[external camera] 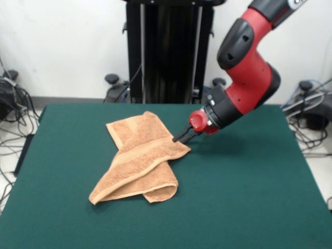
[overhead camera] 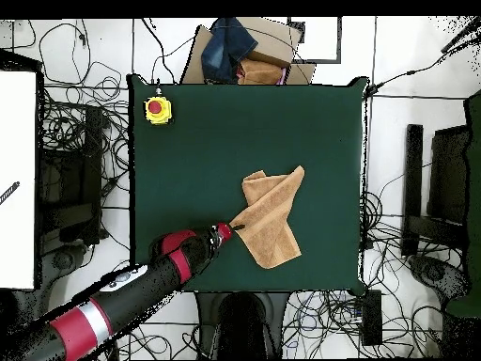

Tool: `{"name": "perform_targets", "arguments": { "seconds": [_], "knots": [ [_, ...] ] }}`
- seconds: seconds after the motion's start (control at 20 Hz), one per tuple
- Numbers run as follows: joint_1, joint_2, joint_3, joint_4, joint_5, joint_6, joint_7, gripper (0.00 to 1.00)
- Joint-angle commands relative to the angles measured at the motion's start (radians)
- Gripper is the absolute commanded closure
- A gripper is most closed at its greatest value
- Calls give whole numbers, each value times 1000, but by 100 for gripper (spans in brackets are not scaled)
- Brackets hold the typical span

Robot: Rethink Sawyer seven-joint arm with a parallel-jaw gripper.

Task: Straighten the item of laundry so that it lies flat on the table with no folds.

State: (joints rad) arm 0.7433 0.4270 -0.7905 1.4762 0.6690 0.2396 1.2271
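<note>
Here we see the desk (external camera: 249,197), a wide green surface, with the towel (external camera: 137,161) lying left of its middle in the front view, folded over itself into a long slanting shape with one layer crossing another. The arm (external camera: 249,67) comes down from the upper right, and its jaws (external camera: 181,138) sit low at the towel's right corner, touching or just beside the cloth; they are open, not closed on it. A yellow box with a red button (overhead camera: 158,110) stands well apart near a desk corner in the overhead view. We judge the step in hand to be taking hold of that corner. Next, we think, the top layer must be drawn outward, away from the fold, to spread it flat.
</note>
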Motion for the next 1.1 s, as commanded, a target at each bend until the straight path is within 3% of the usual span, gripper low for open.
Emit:
{"name": "perform_targets", "arguments": {
  "seconds": [0.05,1.1],
  "knots": [
    [-6,127,63,-184,105,38,387,0],
    [-38,159,69,-200,83,-74,368,0]
  ]
}}
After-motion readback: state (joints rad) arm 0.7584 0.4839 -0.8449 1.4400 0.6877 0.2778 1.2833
